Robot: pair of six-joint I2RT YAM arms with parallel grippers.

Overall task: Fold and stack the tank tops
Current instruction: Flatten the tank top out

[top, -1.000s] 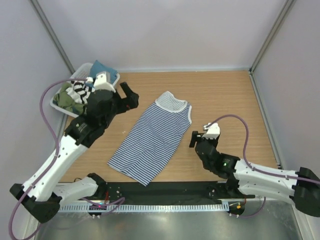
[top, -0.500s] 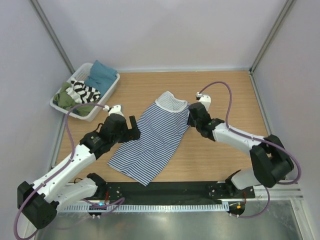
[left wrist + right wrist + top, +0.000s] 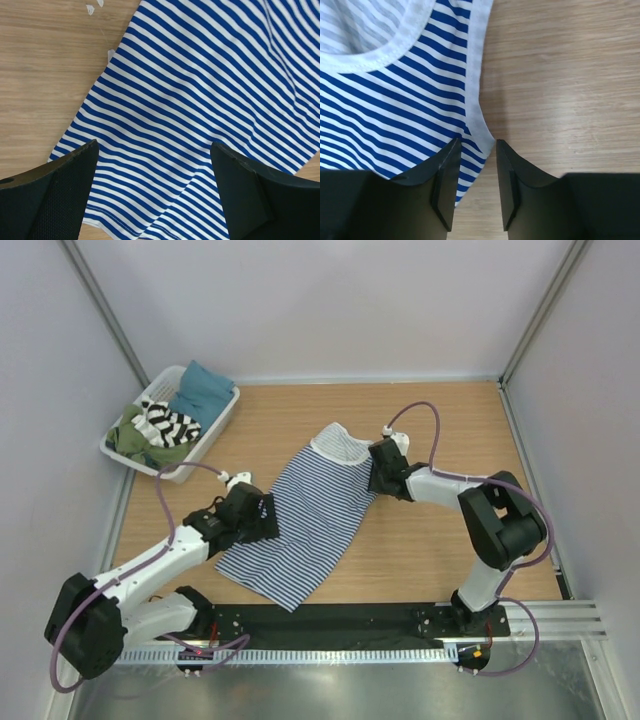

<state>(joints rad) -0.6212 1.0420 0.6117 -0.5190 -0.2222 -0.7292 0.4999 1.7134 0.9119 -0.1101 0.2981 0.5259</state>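
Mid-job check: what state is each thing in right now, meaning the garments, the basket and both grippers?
navy-striped tank top: spread flat on the table, unfolded.
black-and-white tank top: bunched up in the basket.
basket: upright, holding clothes.
left gripper: jaws wide open above the navy-striped tank top's side.
right gripper: jaws nearly together astride its armhole edge, grip unclear.

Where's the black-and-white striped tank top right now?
Top view: the broad-striped tank top is bunched in the white basket at the far-left corner of the table, between a green cloth and a teal cloth.
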